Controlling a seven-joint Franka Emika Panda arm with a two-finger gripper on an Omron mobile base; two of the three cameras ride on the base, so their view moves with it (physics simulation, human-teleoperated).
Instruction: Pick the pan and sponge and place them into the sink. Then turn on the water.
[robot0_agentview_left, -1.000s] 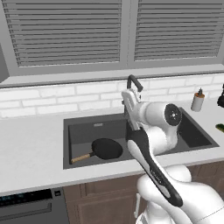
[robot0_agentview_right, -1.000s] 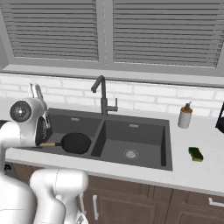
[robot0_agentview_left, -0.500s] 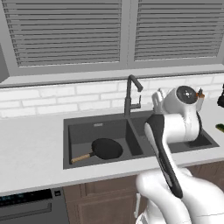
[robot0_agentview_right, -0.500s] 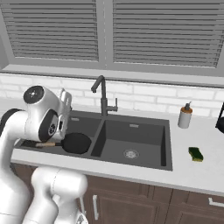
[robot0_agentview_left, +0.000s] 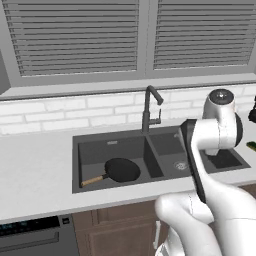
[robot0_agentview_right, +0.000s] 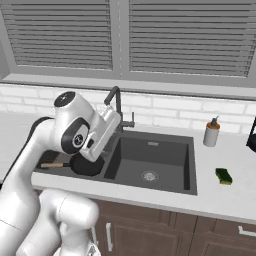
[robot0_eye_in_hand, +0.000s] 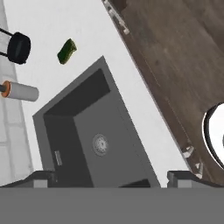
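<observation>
Hand view looks down into the right basin of the sink (robot0_eye_in_hand: 131, 144), with the sponge (robot0_eye_in_hand: 66, 51) beyond it on the counter (robot0_eye_in_hand: 65, 26) near the soap bottle (robot0_eye_in_hand: 19, 91). I read the pan (robot0_agentview_left: 121, 170) step as done, since it lies in the left basin. Fetching the sponge is the step in hand; next I need to carry the gripper (robot0_eye_in_hand: 111, 177) over it and descend. My arm is bent high above the sink, wrist pointing down, jaws spread wide and empty.
</observation>
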